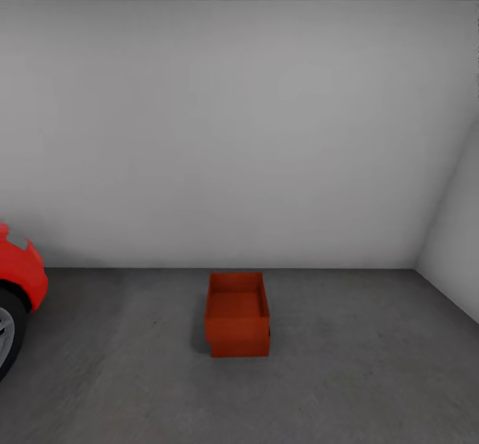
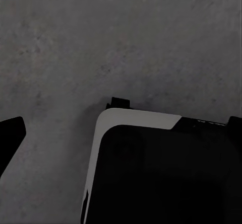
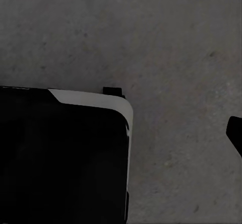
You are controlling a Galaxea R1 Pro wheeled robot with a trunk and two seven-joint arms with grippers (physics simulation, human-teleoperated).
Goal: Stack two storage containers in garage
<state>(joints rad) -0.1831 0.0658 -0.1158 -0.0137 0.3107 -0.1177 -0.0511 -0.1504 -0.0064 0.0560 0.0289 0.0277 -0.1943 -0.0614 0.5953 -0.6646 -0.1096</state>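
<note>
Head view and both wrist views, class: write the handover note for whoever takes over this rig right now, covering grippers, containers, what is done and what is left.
Grippers: both wrist views show the fingers open; both look down at concrete.
Containers: two storage containers sit stacked on the garage floor, near the white wall, right of the red car.
Done: both bins look placed.
Left: nothing.

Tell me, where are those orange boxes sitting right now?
In the head view, the orange boxes sit stacked on the grey concrete floor near the middle, just in front of the white wall, with the red car off to their left.
</note>
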